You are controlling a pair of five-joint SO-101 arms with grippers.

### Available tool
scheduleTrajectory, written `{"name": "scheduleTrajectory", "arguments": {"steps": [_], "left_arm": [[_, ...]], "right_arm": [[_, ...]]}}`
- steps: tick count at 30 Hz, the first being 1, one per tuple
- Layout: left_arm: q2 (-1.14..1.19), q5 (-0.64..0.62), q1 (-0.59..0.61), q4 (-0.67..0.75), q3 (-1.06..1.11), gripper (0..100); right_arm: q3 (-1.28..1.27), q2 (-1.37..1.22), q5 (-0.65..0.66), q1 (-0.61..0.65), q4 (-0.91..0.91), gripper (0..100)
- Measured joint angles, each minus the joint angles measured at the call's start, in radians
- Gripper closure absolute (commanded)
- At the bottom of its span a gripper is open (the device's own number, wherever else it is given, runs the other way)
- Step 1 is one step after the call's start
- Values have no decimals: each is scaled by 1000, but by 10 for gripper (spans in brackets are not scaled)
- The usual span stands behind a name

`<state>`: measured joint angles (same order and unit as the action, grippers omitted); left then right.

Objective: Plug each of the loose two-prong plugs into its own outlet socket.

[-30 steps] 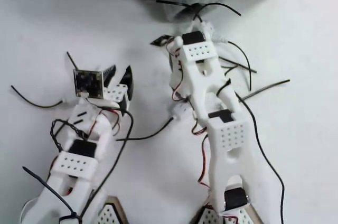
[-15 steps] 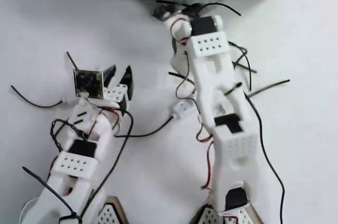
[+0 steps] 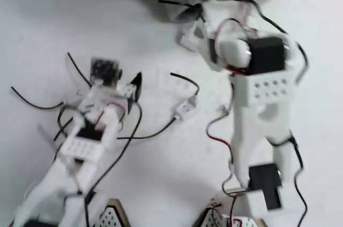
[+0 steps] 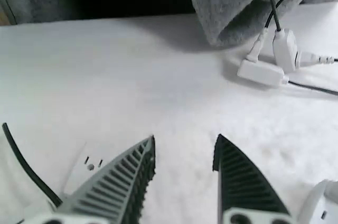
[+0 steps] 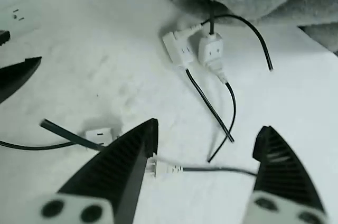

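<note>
right gripper (image 5: pixel 208 129): black jaws spread wide, nothing in them. small white two-prong plug (image 5: pixel 158 168) on a thin dark cord lies on the white table (image 5: pixel 79 65) between its fingers, close to one. white socket block (image 5: pixel 100 135) just outside that finger. left gripper (image 4: pixel 185 145): spread, empty; two white cord-end sockets (image 4: pixel 285 49) well ahead of it, against the grey cloth (image 4: pixel 232 7).

Outlet socket (image 4: pixel 88 165) partly behind left pincer (image 4: pixel 185 139)

Bright even light, soft shadows on table (image 3: pixel 48 18)
</note>
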<state>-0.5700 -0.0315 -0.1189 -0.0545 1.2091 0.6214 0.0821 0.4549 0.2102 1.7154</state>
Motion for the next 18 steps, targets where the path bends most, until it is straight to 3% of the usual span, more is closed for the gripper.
{"name": "scheduleTrajectory", "arguments": {"steps": [6, 9, 18], "left_arm": [[350, 21, -66, -304, -356, 787], [390, 144, -141, -431, -446, 788], [396, 222, -313, -479, -471, 785]], "right_arm": [[-275, 176, 0, -158, 0, 713], [-413, 247, 0, -224, 0, 713], [-827, 384, 0, -334, -54, 713]]}}
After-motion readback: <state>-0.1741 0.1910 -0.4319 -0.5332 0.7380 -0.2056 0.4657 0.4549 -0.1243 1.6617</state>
